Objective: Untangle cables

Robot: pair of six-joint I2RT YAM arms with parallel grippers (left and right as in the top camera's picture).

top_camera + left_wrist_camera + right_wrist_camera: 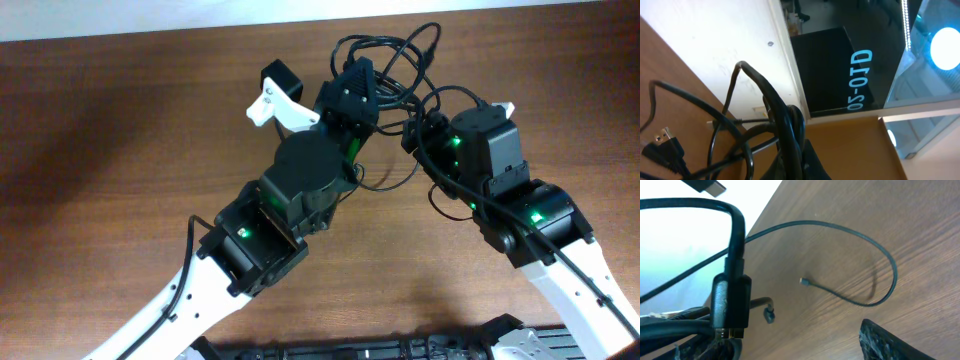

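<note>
While I monitor remotely, left end effector [352,85] is clenched on the cables [784,119], tangled near the far edge of the table [120,120]; right end effector [418,135] stands released just beside them, jaws apart.

Brown wood-grain table [110,130] beside a white wall [710,40]; a dark panel [825,75] (glowing blue lettering) near 1 round lamp [946,47].

Overhead view looks straight down on the table [120,120] from well above. Both wrist views sit close, angled low across it, sharing the cables [785,130].
</note>
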